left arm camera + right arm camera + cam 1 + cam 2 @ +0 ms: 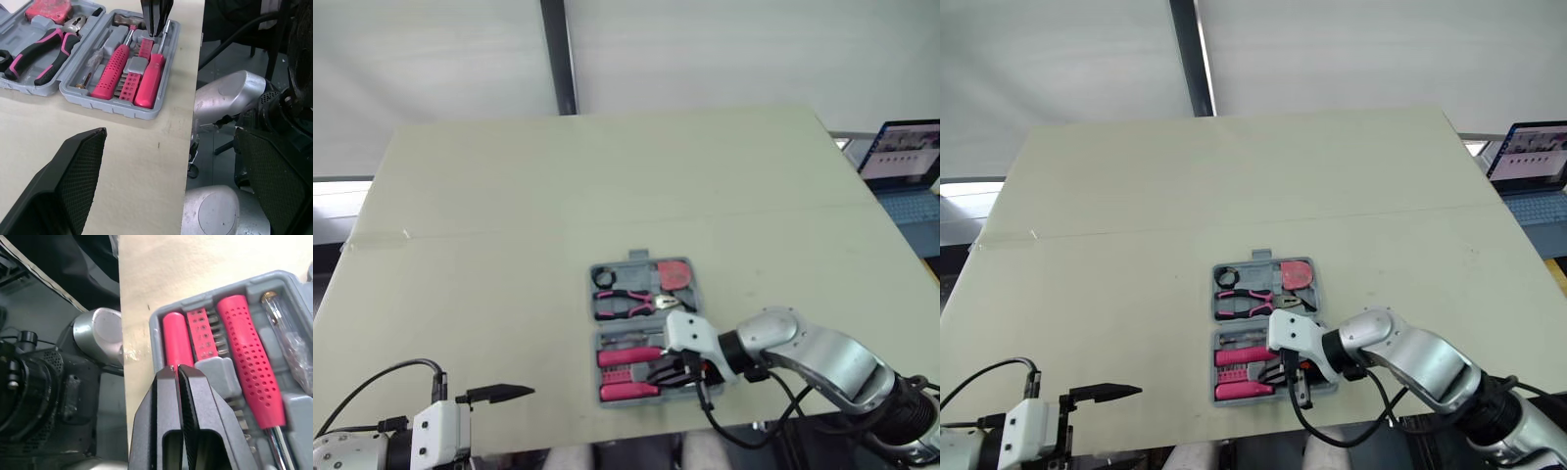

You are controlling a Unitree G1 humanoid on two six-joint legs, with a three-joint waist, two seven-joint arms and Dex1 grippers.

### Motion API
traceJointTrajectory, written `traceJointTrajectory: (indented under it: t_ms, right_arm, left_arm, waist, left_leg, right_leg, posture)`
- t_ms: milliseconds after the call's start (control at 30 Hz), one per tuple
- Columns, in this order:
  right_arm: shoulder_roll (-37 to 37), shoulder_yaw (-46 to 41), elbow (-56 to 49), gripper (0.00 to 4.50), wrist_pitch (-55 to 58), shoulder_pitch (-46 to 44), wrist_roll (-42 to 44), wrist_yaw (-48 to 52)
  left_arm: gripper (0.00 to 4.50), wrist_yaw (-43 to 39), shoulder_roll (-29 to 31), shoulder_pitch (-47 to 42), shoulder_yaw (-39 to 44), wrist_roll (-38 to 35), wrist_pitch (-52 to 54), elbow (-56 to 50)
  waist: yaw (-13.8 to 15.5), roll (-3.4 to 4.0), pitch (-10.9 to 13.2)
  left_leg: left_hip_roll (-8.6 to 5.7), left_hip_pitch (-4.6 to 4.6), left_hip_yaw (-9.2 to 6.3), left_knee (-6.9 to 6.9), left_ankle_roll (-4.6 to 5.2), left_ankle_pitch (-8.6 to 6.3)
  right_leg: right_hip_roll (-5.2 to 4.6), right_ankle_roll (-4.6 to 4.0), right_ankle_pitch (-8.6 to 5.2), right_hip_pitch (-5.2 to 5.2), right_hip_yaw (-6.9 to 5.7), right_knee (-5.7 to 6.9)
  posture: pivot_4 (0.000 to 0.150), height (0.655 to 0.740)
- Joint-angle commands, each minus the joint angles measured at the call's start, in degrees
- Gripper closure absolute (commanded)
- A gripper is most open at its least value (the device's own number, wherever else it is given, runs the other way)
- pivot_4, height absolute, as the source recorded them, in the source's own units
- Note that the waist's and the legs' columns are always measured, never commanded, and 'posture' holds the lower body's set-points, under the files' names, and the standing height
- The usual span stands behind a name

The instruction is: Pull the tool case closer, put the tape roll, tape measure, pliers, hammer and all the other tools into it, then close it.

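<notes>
Open tool case (112, 107) at the table's (509, 196) near edge holds 1 pliers (631, 304), 1 tape measure (674, 274), 1 tape roll (605, 278), 1 pink hammer and 1 pink screwdriver (111, 73). Right gripper (176, 368) fingers are pressed together over it; left gripper (171, 134) fingers are spread, empty.

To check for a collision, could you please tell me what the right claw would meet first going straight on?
Most likely the smooth pink screwdriver handle lying in the open grey plastic tool case; the shut right claw points at it from close, though depth is unclear.

Bright, even light washes the pale table (509, 245).
</notes>
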Motion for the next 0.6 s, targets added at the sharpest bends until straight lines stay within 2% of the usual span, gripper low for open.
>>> traceJointTrajectory:
  t_ms: [33, 600]
  right_arm:
    - [1.06, -0.19, 0.62, 4.40, -3.20, 1.49, -1.72, 1.61]
    - [4.80, 0.39, 6.10, 4.40, -6.71, 5.95, -8.43, 2.43]
  left_arm:
    - [0.00, 0.25, -0.18, 0.10, -0.36, 0.25, -0.44, -0.24]
    - [0.00, 1.18, -0.15, 1.26, -1.10, 0.61, -0.26, -1.32]
  waist:
    - [0.02, -0.03, 0.01]
    - [0.10, -0.04, 0.01]
  left_leg:
    - [0.00, 0.00, 0.00, 0.00, 0.00, 0.00]
    - [0.00, 0.02, -0.01, 0.04, 0.00, 0.00]
  right_leg:
    - [0.00, 0.00, 0.00, 0.01, 0.00, -0.01]
    - [0.00, 0.00, 0.00, 0.06, -0.01, 0.00]
  posture:
    - [0.150, 0.7400]
    - [0.150, 0.7400]
